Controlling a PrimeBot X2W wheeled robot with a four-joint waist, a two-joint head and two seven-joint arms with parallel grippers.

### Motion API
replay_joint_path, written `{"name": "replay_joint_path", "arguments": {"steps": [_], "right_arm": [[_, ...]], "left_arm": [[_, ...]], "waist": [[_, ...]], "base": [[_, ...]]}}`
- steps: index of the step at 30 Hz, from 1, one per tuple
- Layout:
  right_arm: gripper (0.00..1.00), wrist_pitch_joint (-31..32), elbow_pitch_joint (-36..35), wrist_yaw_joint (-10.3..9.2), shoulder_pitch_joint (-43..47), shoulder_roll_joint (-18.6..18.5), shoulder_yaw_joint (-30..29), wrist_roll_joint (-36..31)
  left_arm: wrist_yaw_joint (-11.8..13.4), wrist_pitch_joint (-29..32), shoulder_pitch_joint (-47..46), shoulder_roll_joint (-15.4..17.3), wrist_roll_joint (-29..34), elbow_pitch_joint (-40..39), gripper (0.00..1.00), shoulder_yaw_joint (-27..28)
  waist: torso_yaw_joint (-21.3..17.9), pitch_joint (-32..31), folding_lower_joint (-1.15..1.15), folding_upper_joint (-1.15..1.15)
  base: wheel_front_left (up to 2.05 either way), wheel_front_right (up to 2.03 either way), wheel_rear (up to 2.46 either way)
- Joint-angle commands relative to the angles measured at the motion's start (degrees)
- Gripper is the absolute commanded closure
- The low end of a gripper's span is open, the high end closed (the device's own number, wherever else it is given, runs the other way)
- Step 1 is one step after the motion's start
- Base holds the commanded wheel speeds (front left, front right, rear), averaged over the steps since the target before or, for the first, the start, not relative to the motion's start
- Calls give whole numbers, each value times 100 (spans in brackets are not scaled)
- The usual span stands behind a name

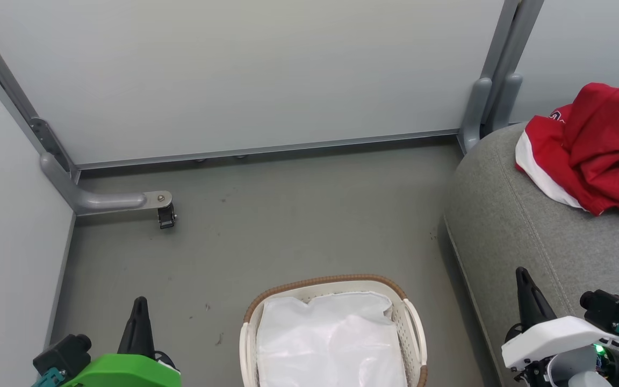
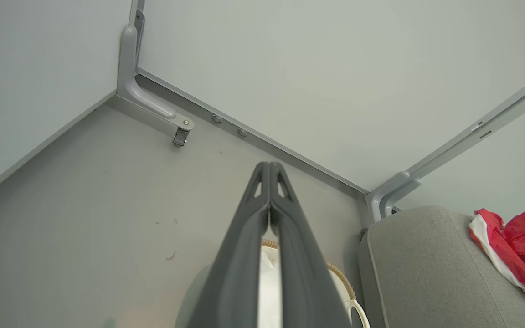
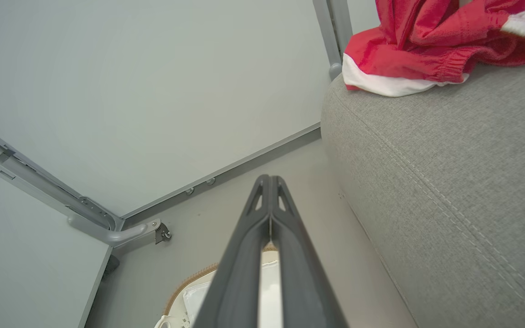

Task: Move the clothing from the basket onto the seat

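left end effector (image 2: 269, 169): two long dark fingers closed tip to tip above grey floor (image 2: 84, 205) | to its right: white plastic basket with brown woven rim (image 2: 341, 279), white liner sheet (image 2: 269, 287) inside | right: large grey woven-fabric seat (image 2: 417, 264), just beside basket | on seat's far end: soft red clothing with white trim (image 2: 520, 243)

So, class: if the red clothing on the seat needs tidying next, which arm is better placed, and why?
Probably the right. The right gripper is by the seat holding the clothing; the left gripper is across the basket.
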Motion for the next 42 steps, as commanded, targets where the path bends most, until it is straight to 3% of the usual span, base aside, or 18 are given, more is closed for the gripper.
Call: {"name": "replay_joint_path", "arguments": {"steps": [1, 17, 42], "right_arm": [[100, 53, -111, -1, -132, -36, -30, 244], [100, 411, -184, -3, -185, -48, -120, 1678], [100, 844, -262, -4, -243, -62, -227, 3385]], "left_arm": [[-35, 44, -182, 11, -219, -116, 100, 58], [-60, 409, -294, 13, -1482, -238, 100, 242], [-90, 852, -423, 15, -2980, -380, 100, 461]], "waist": [[-4, 0, 0, 0], [-52, -1, 0, 0], [-123, -2, 0, 0]], "base": [[0, 0, 0], [0, 0, 0], [0, 0, 0]]}}
